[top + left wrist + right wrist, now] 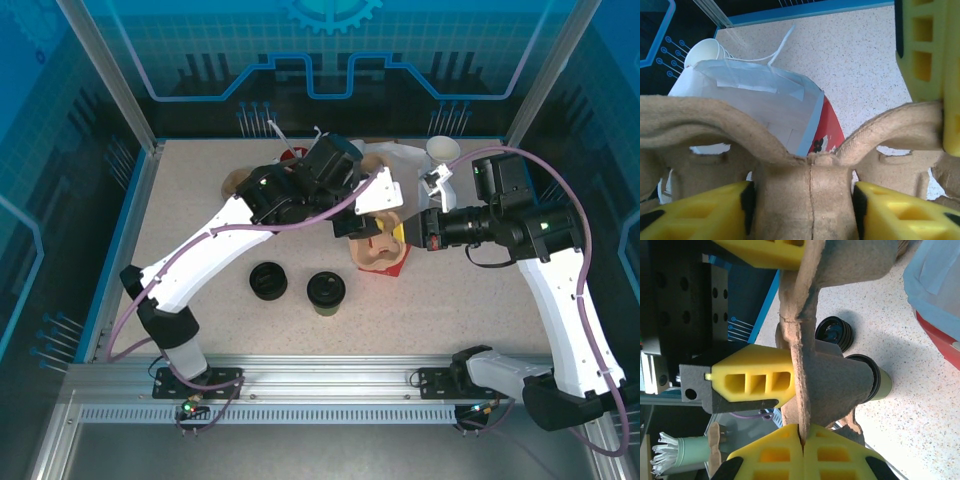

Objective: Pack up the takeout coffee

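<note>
With the pulp carrier [810, 200] between them, the left fingers [705, 212] and right fingers [840, 455] could tear its thin ridge if they pull unevenly, while the takeout coffee [326, 292] stands upright on the surface [450, 310] toward its near edge

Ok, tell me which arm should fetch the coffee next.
Right, probably: the right hand points toward the coffee, in its wrist view; the left hand faces the bag. Only the right is shut on the carrier, so right must let go first.
</note>
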Available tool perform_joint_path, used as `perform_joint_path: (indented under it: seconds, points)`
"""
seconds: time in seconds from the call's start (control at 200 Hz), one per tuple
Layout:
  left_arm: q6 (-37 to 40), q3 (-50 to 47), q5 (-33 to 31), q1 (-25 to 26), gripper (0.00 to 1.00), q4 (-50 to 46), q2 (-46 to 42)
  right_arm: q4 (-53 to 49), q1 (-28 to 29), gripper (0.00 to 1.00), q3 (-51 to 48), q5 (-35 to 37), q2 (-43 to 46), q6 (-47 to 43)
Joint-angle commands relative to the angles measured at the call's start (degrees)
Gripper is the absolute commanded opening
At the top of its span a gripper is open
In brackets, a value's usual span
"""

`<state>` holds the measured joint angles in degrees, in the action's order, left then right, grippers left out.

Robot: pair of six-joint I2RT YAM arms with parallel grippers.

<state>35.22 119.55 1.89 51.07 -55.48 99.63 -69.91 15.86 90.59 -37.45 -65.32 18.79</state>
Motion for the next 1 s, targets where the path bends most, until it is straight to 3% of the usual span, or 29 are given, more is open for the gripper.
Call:
perform_joint_path:
  seconds: [0.0,0.175,0.39,0.555,0.775,0.995]
  points:
    - [0.99,2.01,-0.83,0.33,0.5,-1.18,0.3,-1.01,0.73,0.0,-0.62,-0.29,0.68,-1.6]
    - [0.89,2.04,-0.84,0.35,0.46,-0.5,0.3,-1.28,0.59,0.06,-0.55,3.12,1.31,-1.39]
    - [-0.08,3.13,-0.92,0.22,0.42,-0.01,0.73,-1.36,-2.05,0.28,-0.85,5.37,3.25,-1.91]
    - [-0.92,3.57,-1.06,-0.25,0.41,-0.12,0.56,-1.69,-8.42,0.33,0.4,9.7,4.52,-1.59]
    - [-2.76,5.08,-0.51,-1.39,0.4,-0.77,0.65,1.76,-12.65,0.36,-0.82,29.32,1.47,1.17]
    - [-3.75,5.79,0.22,-1.82,0.4,-0.64,0.68,8.65,-12.58,0.42,-0.51,29.98,-5.82,1.43]
